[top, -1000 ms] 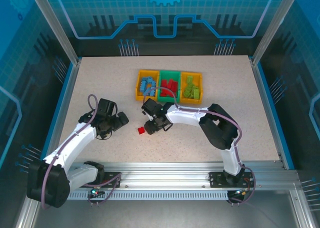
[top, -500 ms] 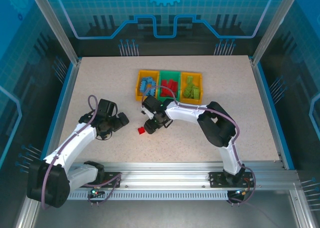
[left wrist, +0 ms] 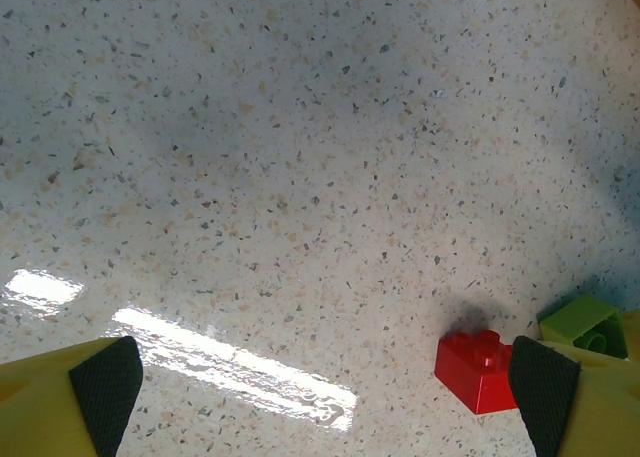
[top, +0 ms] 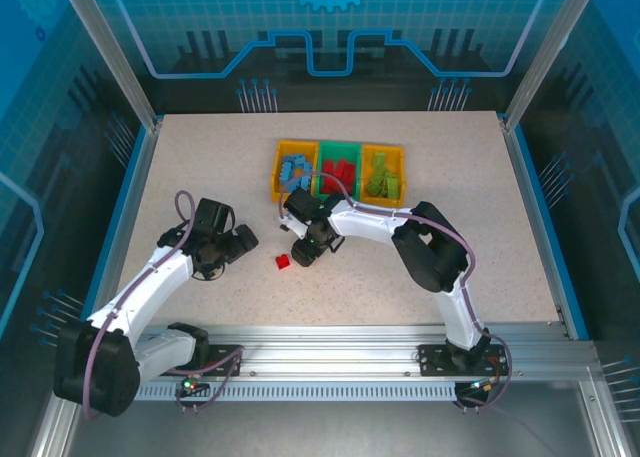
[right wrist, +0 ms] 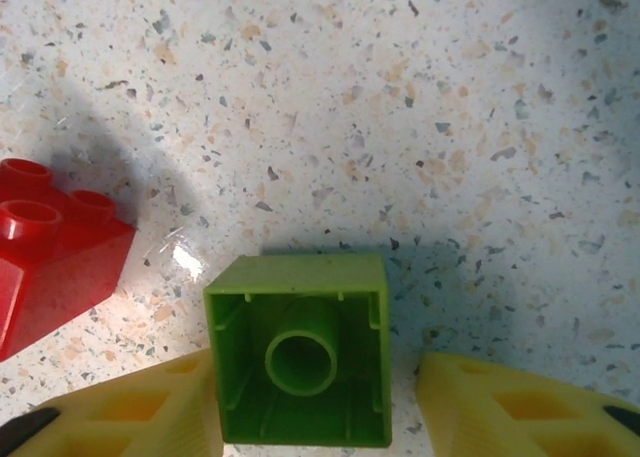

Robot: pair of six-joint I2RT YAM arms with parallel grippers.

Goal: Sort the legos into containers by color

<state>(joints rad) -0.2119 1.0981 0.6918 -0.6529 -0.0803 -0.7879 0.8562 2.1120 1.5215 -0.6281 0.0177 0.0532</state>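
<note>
The step in hand looks like the pick of 1 light green brick (right wrist: 300, 349). It appears to lie hollow side up on the table (top: 480, 237), in front of the containers (top: 297, 145) and just beside 1 red brick (right wrist: 50, 262).

The right gripper (top: 305, 249) straddles the green brick with its jaws a little wider than the brick. The finger (right wrist: 130, 407) on the red brick's side touches the brick's wall, and a sliver of table shows before the other finger, so it reads as not yet pinched.

The 2 fingers sit square to 2 opposite walls, which suits a flat grip. Closing from here would likely shove the brick sideways, so a slight shift of the wrist to centre it first seems wise. The pads should catch the walls low down, not just the thin open rim.

The red brick sits close to the touching finger, so a straight vertical lift should avoid dragging it.

The likely target is the orange-yellow bin (top: 402, 167) at the right end of the row, where green pieces already lie. A low release there would stop the brick bouncing out.

The left gripper (top: 243, 241) hovers near the red brick, spread wide with nothing between its pads. It is best kept clear until the right arm moves off.
</note>
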